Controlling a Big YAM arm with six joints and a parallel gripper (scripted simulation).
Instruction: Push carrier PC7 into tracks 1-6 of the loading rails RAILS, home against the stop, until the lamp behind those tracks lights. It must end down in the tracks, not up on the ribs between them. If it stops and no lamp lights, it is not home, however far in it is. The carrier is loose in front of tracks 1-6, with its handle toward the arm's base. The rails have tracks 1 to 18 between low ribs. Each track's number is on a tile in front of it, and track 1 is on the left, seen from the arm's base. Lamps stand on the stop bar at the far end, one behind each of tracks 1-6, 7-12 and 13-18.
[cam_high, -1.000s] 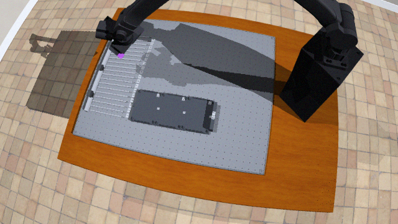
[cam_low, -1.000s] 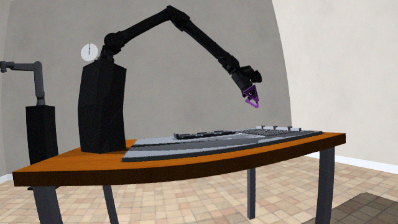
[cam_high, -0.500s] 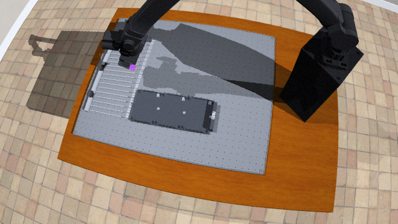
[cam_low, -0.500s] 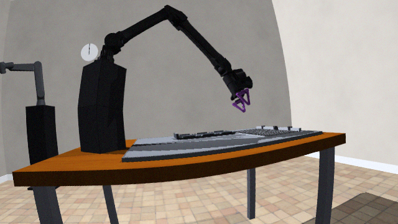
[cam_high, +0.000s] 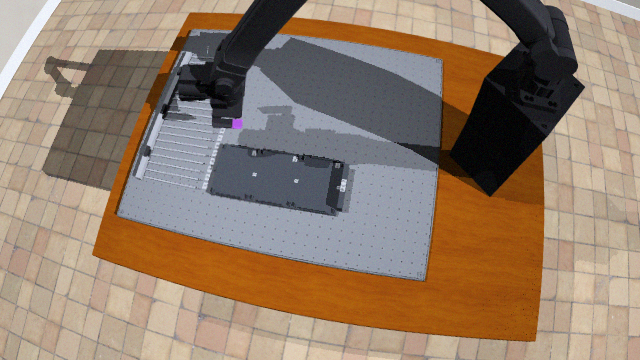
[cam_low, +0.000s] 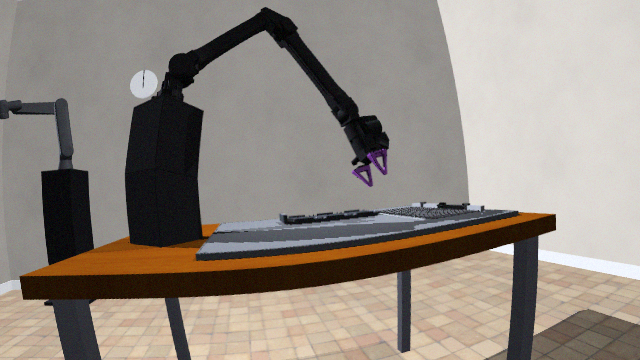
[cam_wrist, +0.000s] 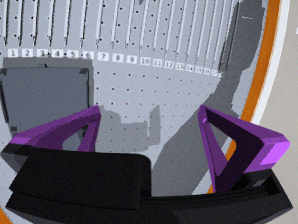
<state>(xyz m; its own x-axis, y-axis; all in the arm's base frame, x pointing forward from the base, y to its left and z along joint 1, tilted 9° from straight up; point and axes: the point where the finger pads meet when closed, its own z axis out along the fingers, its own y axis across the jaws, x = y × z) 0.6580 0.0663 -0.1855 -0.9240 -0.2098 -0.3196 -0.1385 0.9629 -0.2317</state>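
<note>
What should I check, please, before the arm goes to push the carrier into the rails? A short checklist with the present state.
1. Gripper open and holding nothing: ok.
2. Carrier PC7 lies before the rails, not yet in the tracks: ok as a start.
3. Handle at the end toward the arm's base: ok.
4. Gripper behind the handle, ready to push: not ok; it hangs high above the bare board in front of the rails.
5. Carrier exactly lined up with tracks 1-6: cannot tell.
6. Lamp lit: cannot tell.

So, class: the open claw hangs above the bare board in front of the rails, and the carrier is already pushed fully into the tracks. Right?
Not quite. The open claw does hang above the bare board in front of the rails, but the top view shows the carrier lying in front of the number tiles, not in the tracks.
</note>
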